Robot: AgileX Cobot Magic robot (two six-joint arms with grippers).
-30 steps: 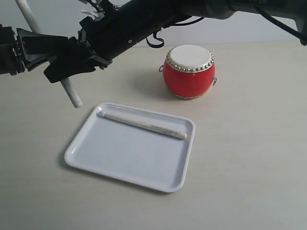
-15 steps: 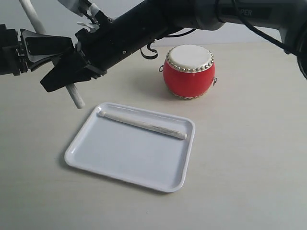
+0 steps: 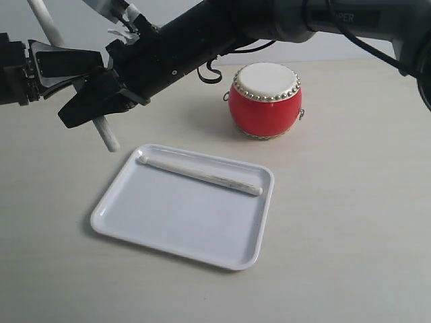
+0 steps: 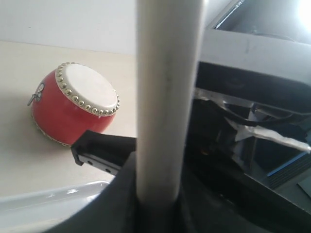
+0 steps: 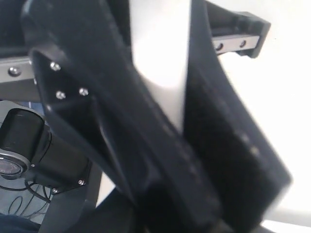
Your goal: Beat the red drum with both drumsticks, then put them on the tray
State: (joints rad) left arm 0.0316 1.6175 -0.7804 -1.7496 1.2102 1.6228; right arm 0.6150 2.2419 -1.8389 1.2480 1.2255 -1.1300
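Aloft, left jaws clench a smooth, round, pale drumstick (image 3: pixel 106 136); right jaws seemingly clasp it too.

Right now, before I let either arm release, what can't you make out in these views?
- Held drumstick: in the exterior view the top end is cut off by the frame edge, and the middle is covered by the left gripper and right gripper.
- Whether the right fingers clamp it: the right wrist view is blurred, and the exterior view shows the drumstick's lower end but not the grip itself.
- Tray: the left wrist view shows one corner; the frame edge cuts off most of the rest.
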